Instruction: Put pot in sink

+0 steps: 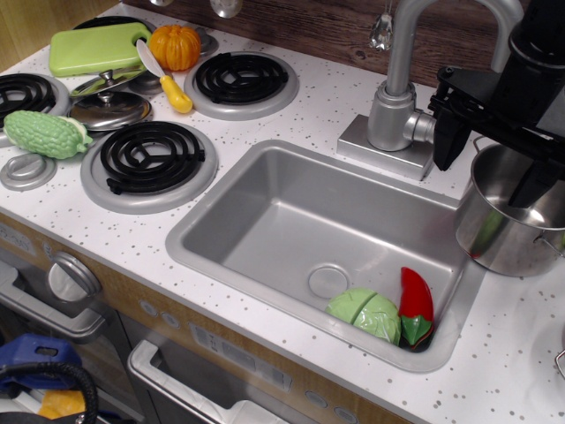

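The small shiny steel pot [505, 223] stands upright on the speckled counter just right of the sink, near the right edge of the view. The grey rectangular sink [282, 208] fills the middle, with its round drain [328, 281] near the front. My black gripper [491, 163] comes down from the top right over the pot. It is open. One finger [451, 140] hangs outside the pot's left rim and the other finger [535, 184] reaches inside the pot. The pot sits on the counter, not lifted.
A green cabbage [365, 314] and a red pepper [415, 305] lie in the sink's front right corner. The faucet [399, 88] stands behind the sink, close to my gripper. Left are black coil burners [148, 159], a steel lid [110, 108], a green vegetable [44, 132], an orange pumpkin [175, 46] and a knife [168, 84].
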### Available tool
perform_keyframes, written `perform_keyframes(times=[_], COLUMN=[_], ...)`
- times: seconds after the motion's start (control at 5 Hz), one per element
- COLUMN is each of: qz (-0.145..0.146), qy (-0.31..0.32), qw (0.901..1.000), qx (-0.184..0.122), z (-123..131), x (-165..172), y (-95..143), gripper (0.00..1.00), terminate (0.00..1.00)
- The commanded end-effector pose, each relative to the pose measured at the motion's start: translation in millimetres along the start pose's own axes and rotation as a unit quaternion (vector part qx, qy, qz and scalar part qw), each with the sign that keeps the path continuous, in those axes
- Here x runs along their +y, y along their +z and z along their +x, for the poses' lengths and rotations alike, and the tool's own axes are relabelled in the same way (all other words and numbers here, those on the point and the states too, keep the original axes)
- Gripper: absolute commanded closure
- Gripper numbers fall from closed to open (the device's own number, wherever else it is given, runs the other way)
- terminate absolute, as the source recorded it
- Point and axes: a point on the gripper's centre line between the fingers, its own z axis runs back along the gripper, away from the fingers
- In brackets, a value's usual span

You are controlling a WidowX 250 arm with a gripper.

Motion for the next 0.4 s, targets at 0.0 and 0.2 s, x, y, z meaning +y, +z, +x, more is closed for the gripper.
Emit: perform_keyframes(times=[0.0, 0.2], qz=[0.0, 0.007], qy=[0.0, 0.07], qw=[1.0, 0.9974], qx=[0.0, 0.013], z=[0, 17], x=[0, -8], y=[0, 10], gripper=[0.0, 0.0], terminate=[0.0, 0.0])
